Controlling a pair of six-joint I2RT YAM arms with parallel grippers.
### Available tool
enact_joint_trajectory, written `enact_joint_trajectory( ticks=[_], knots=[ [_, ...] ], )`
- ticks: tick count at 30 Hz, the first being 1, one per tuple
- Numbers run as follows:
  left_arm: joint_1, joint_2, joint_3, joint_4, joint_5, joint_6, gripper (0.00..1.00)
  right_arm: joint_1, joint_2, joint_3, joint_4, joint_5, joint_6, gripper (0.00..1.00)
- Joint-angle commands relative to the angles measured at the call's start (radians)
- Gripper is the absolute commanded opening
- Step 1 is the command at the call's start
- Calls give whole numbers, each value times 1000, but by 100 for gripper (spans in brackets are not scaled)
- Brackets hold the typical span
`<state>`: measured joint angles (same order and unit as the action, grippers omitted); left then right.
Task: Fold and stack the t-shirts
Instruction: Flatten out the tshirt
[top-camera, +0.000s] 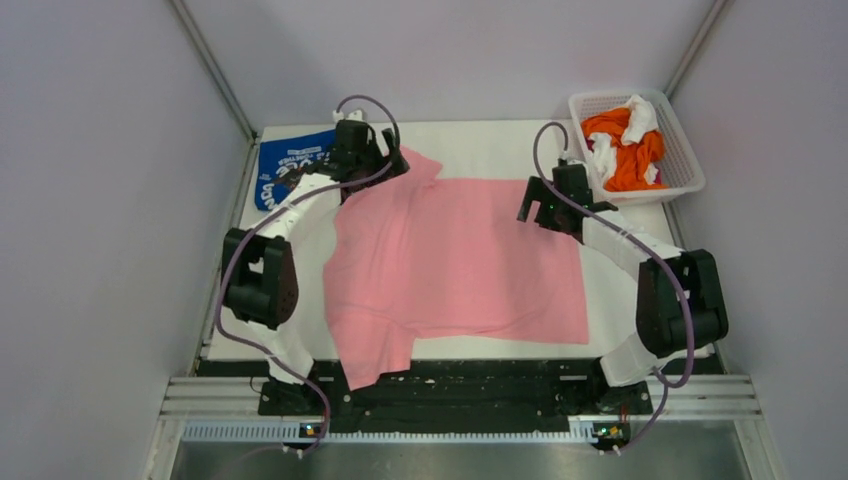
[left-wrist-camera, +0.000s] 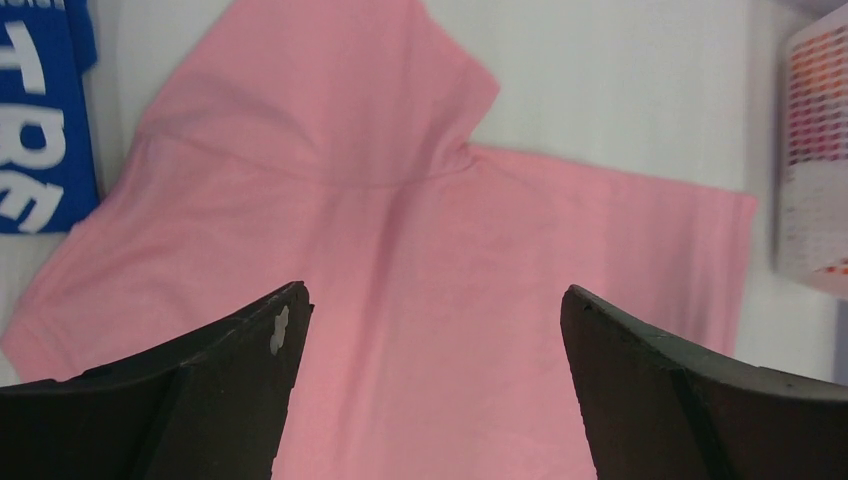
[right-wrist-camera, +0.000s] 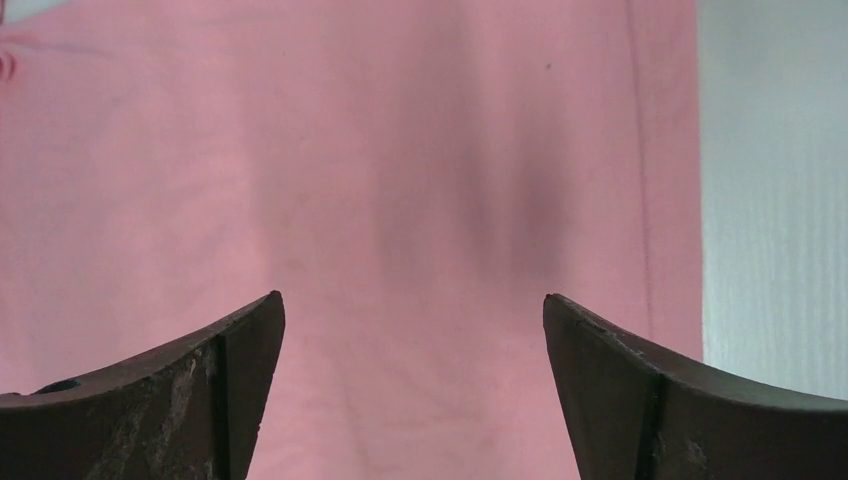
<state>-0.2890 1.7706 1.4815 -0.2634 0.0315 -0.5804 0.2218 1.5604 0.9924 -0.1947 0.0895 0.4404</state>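
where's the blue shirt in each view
top external: blue shirt at the far left corner of the table.
left wrist: top left corner, white letters showing.
right wrist: not in view.
shared landmark: the pink shirt, seen in all three views; the blue one lies beside its sleeve.

A pink t-shirt (top-camera: 455, 255) is lying spread across the white surface (top-camera: 490, 140), one corner drooping over the near edge onto the black mounting rail (top-camera: 500, 385). The left gripper (top-camera: 392, 160) is hovering over the shirt's far left corner and the right gripper (top-camera: 532, 208) over its far right part (how wide the jaws are standing cannot be told from up here). A blue t-shirt (top-camera: 285, 165) is lying at the far left, just beside the pink one. A white basket (top-camera: 690, 170) is sitting at the far right, holding orange and white cloth (top-camera: 625, 145).
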Motion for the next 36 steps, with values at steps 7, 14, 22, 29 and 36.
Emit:
enact_joint_trajectory(
  ticks=[7,14,22,29,36],
  knots=[
    [11,236,101,-177,-64,-4,99,26,154,85,12,31,-25,99],
    [45,420,249,-223,-45,-48,99,9,295,165,6,56,-34,99],
    [97,564,393,-241,31,-95,99,-39,428,304,-13,54,-72,99],
    [105,655,556,-262,50,-82,99,-69,523,431,-32,42,-92,99],
    [101,664,756,-321,110,-40,99,-72,443,530,-110,43,-103,99]
  ],
)
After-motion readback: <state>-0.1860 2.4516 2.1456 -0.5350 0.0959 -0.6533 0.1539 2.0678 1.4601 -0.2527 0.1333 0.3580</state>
